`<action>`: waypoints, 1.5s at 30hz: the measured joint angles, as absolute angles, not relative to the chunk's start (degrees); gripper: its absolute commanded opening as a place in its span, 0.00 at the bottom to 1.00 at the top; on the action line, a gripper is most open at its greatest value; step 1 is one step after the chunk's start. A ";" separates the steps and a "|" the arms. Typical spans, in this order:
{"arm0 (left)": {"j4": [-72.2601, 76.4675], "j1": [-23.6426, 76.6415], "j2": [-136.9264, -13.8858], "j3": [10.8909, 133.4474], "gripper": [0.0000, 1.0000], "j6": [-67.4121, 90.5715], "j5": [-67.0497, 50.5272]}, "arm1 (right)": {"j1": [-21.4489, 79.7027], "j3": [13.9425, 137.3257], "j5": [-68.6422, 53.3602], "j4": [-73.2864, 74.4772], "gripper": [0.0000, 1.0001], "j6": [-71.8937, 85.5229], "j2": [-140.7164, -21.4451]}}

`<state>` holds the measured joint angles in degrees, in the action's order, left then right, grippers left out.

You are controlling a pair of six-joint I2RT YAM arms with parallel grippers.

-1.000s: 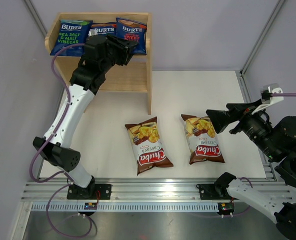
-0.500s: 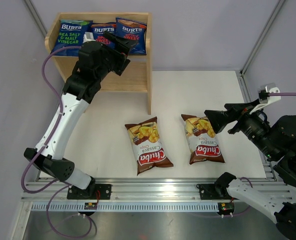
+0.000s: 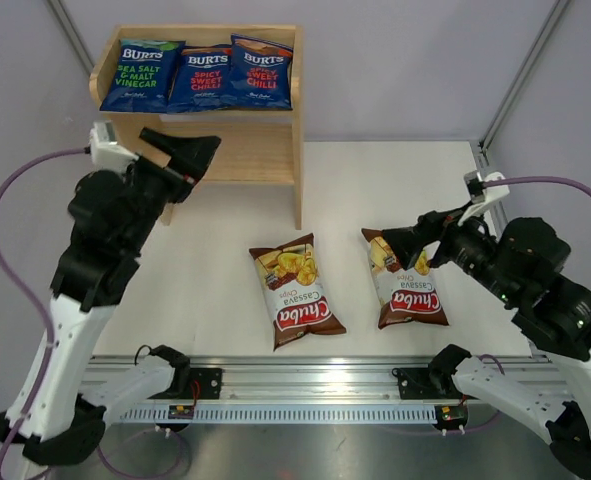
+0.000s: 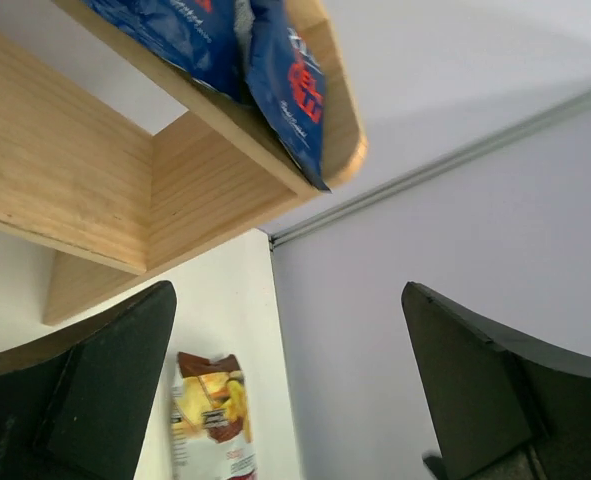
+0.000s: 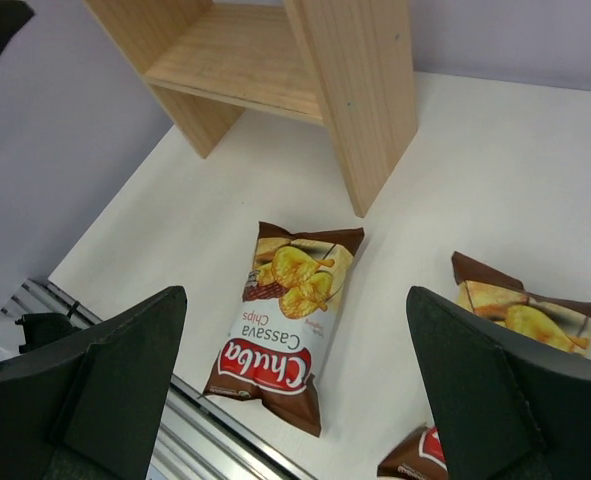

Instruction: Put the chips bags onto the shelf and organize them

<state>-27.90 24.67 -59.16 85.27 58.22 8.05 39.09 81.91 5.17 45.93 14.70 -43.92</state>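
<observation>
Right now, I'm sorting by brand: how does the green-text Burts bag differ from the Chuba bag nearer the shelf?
The Burts bag is blue with green text; the Chuba bag is brown with a red logo. The Burts bag lies on the shelf top; the Chuba bag lies on the table. Both lie label up.

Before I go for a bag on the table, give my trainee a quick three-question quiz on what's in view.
1. How many Burts bags lie on top of the shelf?
2. True or false: the left hand is holding a bag.
3. Nearest the right hand: A. a Chuba bag, B. a Burts bag, C. the shelf?
Key: 1. three; 2. false, it is open and empty; 3. A.
</observation>
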 measured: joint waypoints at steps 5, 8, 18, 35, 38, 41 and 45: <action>-25.28 24.56 -42.19 73.14 0.99 47.77 2.28 | 39.09 70.74 0.69 40.07 0.99 17.17 -43.81; -25.34 24.56 -35.48 63.53 0.99 43.35 -1.54 | 39.09 62.26 -2.63 36.25 1.00 19.73 -43.11; -31.62 24.56 -29.41 33.85 0.99 40.40 -8.71 | 39.09 41.47 -10.22 21.21 0.99 26.35 -46.52; -33.39 24.56 -11.55 20.08 0.99 43.42 -26.89 | 25.34 66.61 -30.89 7.22 1.00 26.09 -99.74; -35.33 24.56 -10.50 21.56 0.99 42.17 -29.41 | 25.32 72.82 -33.98 6.63 0.99 23.97 -108.05; -38.00 24.56 -8.51 23.86 0.99 40.56 -30.30 | 25.32 75.90 -35.33 7.16 1.00 22.09 -113.71; -40.29 24.56 -5.56 25.39 0.99 38.81 -31.40 | 25.32 75.79 -35.79 6.96 0.99 20.69 -117.03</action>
